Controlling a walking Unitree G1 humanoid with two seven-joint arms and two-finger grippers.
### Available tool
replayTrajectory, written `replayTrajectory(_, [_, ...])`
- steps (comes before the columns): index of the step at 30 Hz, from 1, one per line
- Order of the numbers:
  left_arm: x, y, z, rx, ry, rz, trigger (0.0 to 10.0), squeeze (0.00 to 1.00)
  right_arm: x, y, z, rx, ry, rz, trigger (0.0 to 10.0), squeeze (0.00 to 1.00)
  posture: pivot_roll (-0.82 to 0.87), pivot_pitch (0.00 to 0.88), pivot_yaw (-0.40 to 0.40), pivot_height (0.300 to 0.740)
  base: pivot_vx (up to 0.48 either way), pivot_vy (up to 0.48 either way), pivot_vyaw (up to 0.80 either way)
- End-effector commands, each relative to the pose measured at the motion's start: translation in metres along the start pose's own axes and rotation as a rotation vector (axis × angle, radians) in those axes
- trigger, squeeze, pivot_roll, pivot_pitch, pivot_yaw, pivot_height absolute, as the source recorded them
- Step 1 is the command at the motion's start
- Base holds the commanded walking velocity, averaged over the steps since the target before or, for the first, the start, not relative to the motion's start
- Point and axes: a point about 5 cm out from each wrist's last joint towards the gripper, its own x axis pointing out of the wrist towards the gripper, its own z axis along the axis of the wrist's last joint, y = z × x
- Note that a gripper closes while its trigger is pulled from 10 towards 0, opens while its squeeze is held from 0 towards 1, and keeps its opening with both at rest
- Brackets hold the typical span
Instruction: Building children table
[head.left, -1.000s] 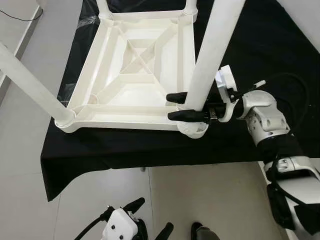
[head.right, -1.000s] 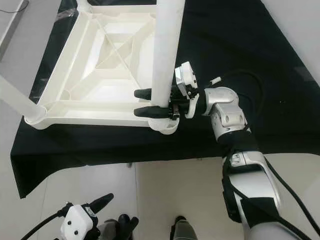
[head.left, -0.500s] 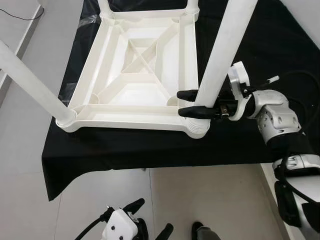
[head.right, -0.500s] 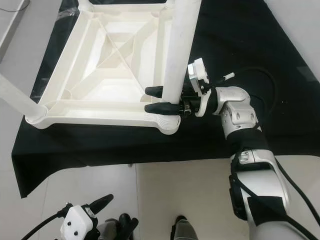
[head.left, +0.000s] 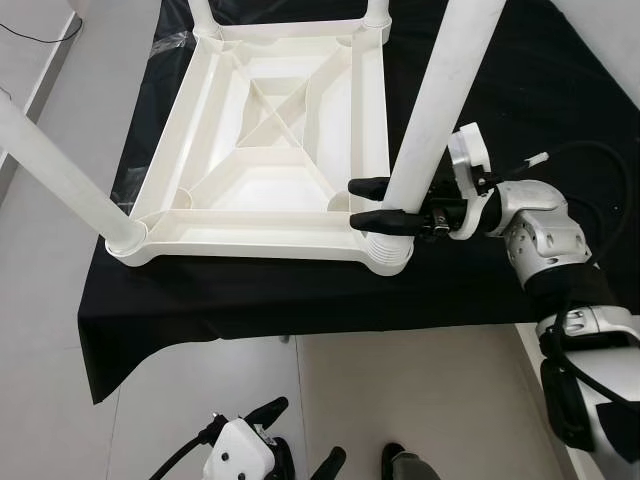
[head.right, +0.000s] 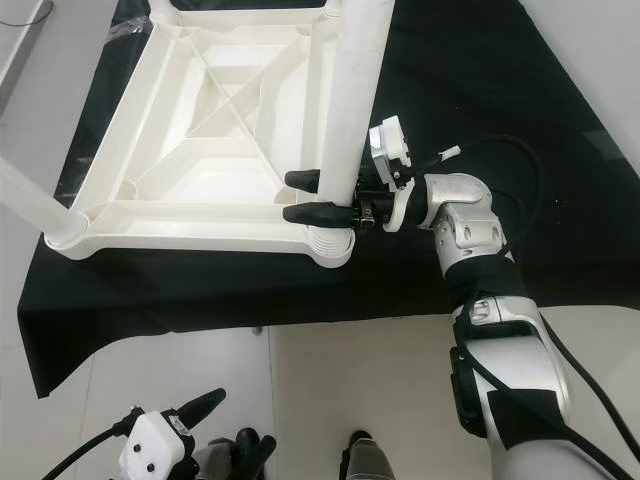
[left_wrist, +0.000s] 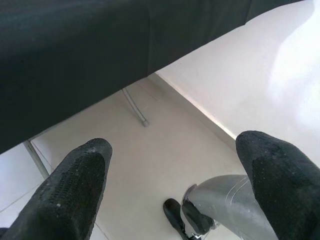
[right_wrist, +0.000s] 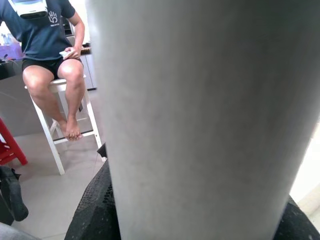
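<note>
**Table leg, held at socket**

My right gripper (head.left: 368, 205): fingers (head.left: 385, 221) closed around the white leg (head.left: 432, 120), one each side, just above the corner socket of the upturned tabletop (head.left: 262, 150) on the black-draped worktop (head.left: 250, 295). Left gripper (left_wrist: 170, 185): fingers spread, empty, over floor.

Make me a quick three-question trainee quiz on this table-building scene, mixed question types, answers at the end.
1. True or false: the right gripper has its fingers around the near-right table leg, close to its socket.
2. Multiple choice: the white tabletop lies A) upside down on the black cloth, B) right way up on the floor, C) on its edge against a wall.
3. Fill in: the left gripper hangs low with its fingers ____.

Key: 1 true; 2 A; 3 open.
</note>
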Motion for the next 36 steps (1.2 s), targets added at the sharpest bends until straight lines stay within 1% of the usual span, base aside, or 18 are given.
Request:
replayTrajectory(1, [-0.005, -0.002, -0.006, 0.002, 0.05, -0.012, 10.0, 0.0, 0.002, 0.008, -0.027, 0.092, 0.068, 0.013, 10.0, 0.0, 0.11, 0.382, 0.057, 0.74, 0.0, 0.0, 0.0])
replayTrajectory(10, [-0.005, -0.002, -0.006, 0.002, 0.051, -0.012, 10.0, 0.0, 0.002, 0.006, -0.026, 0.086, 0.07, 0.012, 10.0, 0.0, 0.11, 0.38, 0.056, 0.74, 0.0, 0.0, 0.0])
replayTrajectory(14, [-0.006, -0.001, -0.006, 0.005, 0.053, -0.011, 10.0, 0.0, 0.007, 0.005, -0.028, 0.099, 0.042, -0.02, 10.0, 0.0, 0.12, 0.381, 0.058, 0.74, 0.0, 0.0, 0.0])
replayTrajectory(19, [-0.006, -0.001, -0.005, 0.005, 0.054, -0.012, 10.0, 0.0, 0.009, 0.007, -0.032, 0.103, 0.039, -0.016, 10.0, 0.0, 0.12, 0.382, 0.06, 0.74, 0.0, 0.0, 0.0])
replayTrajectory(21, [-0.006, -0.001, -0.005, 0.005, 0.054, -0.011, 10.0, 0.0, 0.009, 0.01, -0.034, 0.104, 0.049, 0.008, 10.0, 0.0, 0.12, 0.382, 0.06, 0.74, 0.0, 0.0, 0.0])
replayTrajectory(22, [-0.006, -0.001, -0.005, 0.003, 0.055, -0.012, 10.0, 0.0, 0.009, 0.016, -0.041, 0.079, 0.108, 0.046, 10.0, 0.0, 0.12, 0.382, 0.06, 0.74, 0.0, 0.0, 0.0])
replayTrajectory(23, [-0.006, -0.001, -0.005, 0.003, 0.055, -0.012, 10.0, 0.0, 0.009, 0.016, -0.041, 0.079, 0.108, 0.046, 10.0, 0.0, 0.12, 0.382, 0.06, 0.74, 0.0, 0.0, 0.0])
replayTrajectory(25, [-0.006, -0.001, -0.005, 0.002, 0.055, -0.012, 10.0, 0.0, 0.01, 0.021, -0.046, 0.052, 0.153, 0.074, 10.0, 0.0, 0.12, 0.382, 0.061, 0.74, 0.0, 0.0, 0.0])
replayTrajectory(28, [-0.006, -0.001, -0.006, 0.004, 0.056, -0.012, 10.0, 0.0, 0.012, 0.025, -0.048, 0.023, 0.184, 0.104, 10.0, 0.0, 0.12, 0.382, 0.061, 0.74, 0.0, 0.0, 0.0])
replayTrajectory(31, [-0.007, 0.0, -0.006, 0.005, 0.057, -0.012, 10.0, 0.0, 0.014, 0.026, -0.048, 0.001, 0.208, 0.122, 10.0, 0.0, 0.12, 0.381, 0.062, 0.74, 0.0, 0.0, 0.0])
replayTrajectory(36, [-0.006, 0.0, -0.006, 0.006, 0.058, -0.012, 10.0, 0.0, 0.014, 0.026, -0.046, -0.006, 0.218, 0.135, 10.0, 0.0, 0.12, 0.376, 0.062, 0.74, 0.0, 0.0, 0.0])
